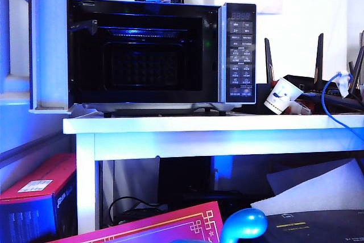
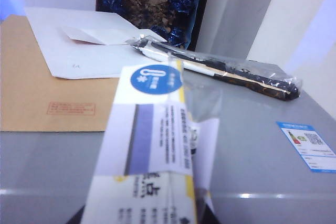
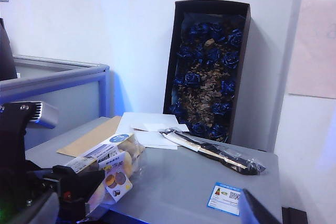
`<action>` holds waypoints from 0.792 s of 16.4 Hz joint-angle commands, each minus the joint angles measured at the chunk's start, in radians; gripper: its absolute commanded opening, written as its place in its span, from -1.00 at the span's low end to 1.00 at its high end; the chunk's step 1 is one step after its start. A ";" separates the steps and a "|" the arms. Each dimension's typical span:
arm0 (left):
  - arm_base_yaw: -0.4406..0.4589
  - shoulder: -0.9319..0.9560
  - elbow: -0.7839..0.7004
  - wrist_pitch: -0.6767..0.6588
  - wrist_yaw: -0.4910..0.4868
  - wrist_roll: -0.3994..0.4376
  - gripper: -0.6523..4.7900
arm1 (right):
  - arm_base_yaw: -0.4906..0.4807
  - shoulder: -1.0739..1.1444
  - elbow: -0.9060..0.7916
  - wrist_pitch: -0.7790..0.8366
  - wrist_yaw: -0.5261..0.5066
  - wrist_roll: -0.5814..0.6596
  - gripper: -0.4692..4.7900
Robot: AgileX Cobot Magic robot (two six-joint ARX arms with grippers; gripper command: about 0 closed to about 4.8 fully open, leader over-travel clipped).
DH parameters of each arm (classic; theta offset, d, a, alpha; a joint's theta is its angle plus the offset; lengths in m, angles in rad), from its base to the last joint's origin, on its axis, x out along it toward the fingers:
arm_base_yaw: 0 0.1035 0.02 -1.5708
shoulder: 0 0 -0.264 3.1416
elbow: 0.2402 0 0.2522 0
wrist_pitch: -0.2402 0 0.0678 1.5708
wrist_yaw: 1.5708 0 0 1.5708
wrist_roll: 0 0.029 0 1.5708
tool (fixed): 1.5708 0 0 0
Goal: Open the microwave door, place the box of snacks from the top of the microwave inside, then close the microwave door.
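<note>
You have the microwave [image 1: 149,11] with the microwave door [image 1: 50,44] swung wide at its hinge side, and nothing shows inside its dark chamber. The box of snacks [image 2: 152,129] lies on top of the microwave, near the front edge, blue round sticker facing up. The left gripper [image 3: 73,182] is up there at the near end of the box, its black fingers on either side of it; you cannot tell from these views whether they already press on it. The right gripper [image 3: 152,220] hangs above the microwave top with its jaws spread apart and nothing in them. Behind the box of snacks on the microwave top you have a brown envelope [image 2: 47,87], white papers [image 2: 79,40] and a long dark item in a clear bag [image 2: 220,69], with a tall dark box of blue-wrapped pieces [image 3: 210,66] upright against the wall at the back. Beside the microwave's button panel, a tipped paper cup [image 1: 281,96] and a blue cable [image 1: 330,103] sit on the white table [image 1: 216,123].
</note>
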 commanded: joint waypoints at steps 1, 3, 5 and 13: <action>-0.002 -0.006 0.008 0.042 0.087 -0.034 0.00 | 0.001 -0.007 0.004 0.010 -0.001 0.002 1.00; -0.002 -0.006 0.031 0.042 0.117 -0.066 0.00 | 0.001 -0.007 0.004 0.003 0.000 -0.011 1.00; -0.001 -0.006 0.062 0.053 0.165 -0.091 0.00 | -0.007 -0.007 0.004 -0.029 0.003 -0.035 1.00; 0.000 -0.006 0.168 0.054 0.458 -0.301 0.00 | -0.103 -0.007 0.004 -0.109 -0.019 0.032 1.00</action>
